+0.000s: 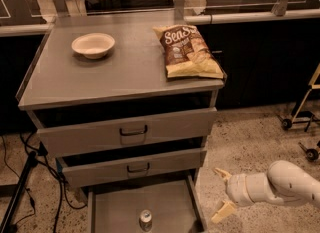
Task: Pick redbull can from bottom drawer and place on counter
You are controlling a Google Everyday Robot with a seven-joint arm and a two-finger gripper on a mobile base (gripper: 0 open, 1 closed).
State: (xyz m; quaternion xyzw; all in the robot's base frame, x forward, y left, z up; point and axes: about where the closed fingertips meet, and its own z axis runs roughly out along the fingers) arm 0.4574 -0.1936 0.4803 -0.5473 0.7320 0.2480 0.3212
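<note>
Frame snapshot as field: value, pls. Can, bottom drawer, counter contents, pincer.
can: redbull can upright in the bottom drawer, near its front
drawer: pulled out, nothing else visible inside
counter: counter holds a bowl at rear left and a chip bag at right
pincer: pincer open, empty, outside the drawer to its right, apart from the can
status: can not yet grasped

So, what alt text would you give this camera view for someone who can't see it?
A small drink can stands in the open bottom drawer of a grey cabinet, while the robot's open gripper hovers beside the drawer, low at the picture's right. On the counter sit a white bowl and a chip bag.
</note>
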